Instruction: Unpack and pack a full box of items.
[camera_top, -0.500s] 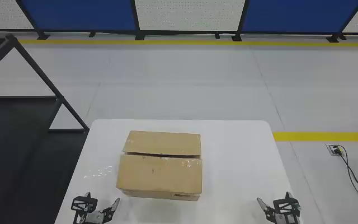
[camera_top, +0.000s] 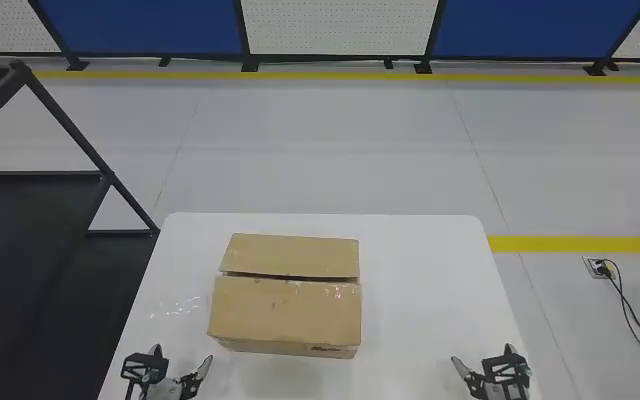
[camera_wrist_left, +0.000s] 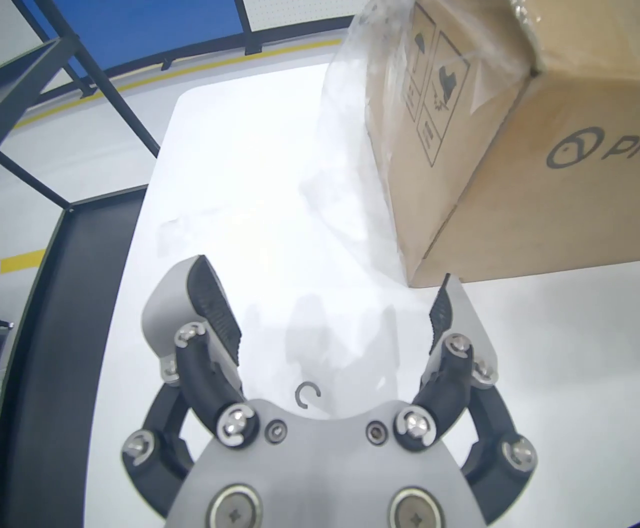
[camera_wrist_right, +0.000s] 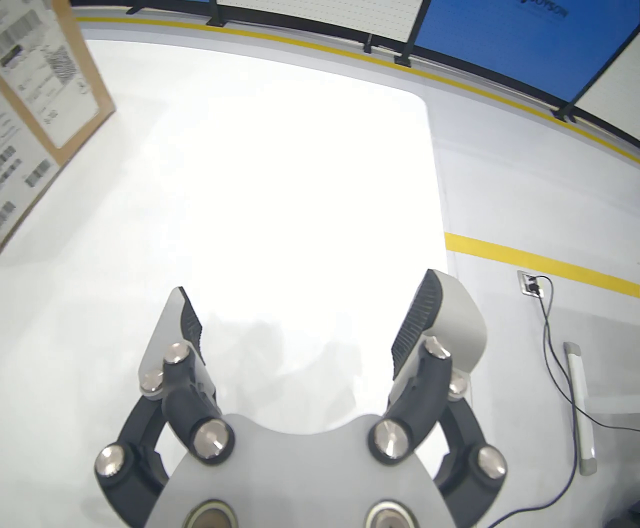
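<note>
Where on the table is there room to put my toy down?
The biggest bare patch is the table between the cardboard box and the edge on the side of the right gripper. A thinner strip runs behind the box. By the left gripper it is tighter: clear plastic film lies beside the box.

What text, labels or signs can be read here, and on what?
Nothing can be quoted whole.
On the box side: handling pictograms, framed symbols, no words legible.
On the box front: round logo with lettering, cut off by the picture's edge.
On another box side: shipping label with barcodes, print too small to read.
On the blue panel: lettering, cut off and blurred.
</note>
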